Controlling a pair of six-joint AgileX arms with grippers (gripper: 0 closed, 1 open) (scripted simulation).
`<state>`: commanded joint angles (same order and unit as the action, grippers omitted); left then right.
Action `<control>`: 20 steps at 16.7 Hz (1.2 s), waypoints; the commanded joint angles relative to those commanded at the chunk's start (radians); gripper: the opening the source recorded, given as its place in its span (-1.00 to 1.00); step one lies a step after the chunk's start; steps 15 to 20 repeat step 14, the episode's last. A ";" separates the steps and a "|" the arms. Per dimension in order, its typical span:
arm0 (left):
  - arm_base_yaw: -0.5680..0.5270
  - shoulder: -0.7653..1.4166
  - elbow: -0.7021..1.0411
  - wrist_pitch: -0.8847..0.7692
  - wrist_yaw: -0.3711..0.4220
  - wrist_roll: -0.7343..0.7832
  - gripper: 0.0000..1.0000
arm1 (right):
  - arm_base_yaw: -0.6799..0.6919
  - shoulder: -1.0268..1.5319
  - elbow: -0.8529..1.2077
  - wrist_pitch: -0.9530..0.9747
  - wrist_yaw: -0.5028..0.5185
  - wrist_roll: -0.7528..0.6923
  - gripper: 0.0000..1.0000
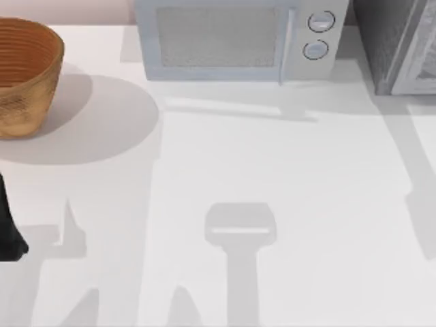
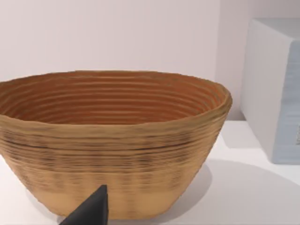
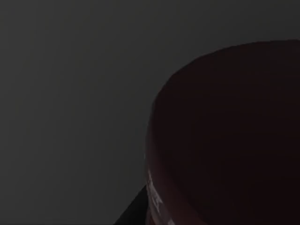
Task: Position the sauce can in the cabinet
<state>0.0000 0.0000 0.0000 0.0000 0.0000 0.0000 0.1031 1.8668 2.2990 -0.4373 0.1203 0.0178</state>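
Observation:
The cabinet (image 1: 385, 42), a dark speckled grey box with a pale framed door panel, stands at the table's far right corner in the top view. The sauce can is close up at the right of the right wrist view. My left gripper (image 1: 9, 235) sits parked at the table's left edge, in front of the woven basket; its dark tip (image 2: 92, 209) rises close before the basket wall in the left wrist view. The right wrist view is dark.
A woven basket (image 1: 26, 82) (image 2: 112, 154) stands at the far left. A white microwave (image 1: 225, 41) with two round knobs sits at the back centre, and its side (image 2: 274, 93) appears beside the basket. Arm shadows fall across the white tabletop (image 1: 272, 163).

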 joint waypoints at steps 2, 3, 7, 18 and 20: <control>0.000 0.000 0.000 0.000 0.000 0.000 1.00 | 0.000 0.000 0.000 0.000 0.000 0.000 0.06; 0.000 0.000 0.000 0.000 0.000 0.000 1.00 | 0.000 0.000 0.000 0.000 0.000 0.000 0.21; 0.000 0.000 0.000 0.000 0.000 0.000 1.00 | 0.000 0.000 0.000 0.000 0.000 0.000 0.81; 0.000 0.000 0.000 0.000 0.000 0.000 1.00 | 0.000 0.000 0.000 0.000 0.000 0.000 1.00; 0.000 0.000 0.000 0.000 0.000 0.000 1.00 | 0.000 0.000 0.000 0.000 0.000 0.000 1.00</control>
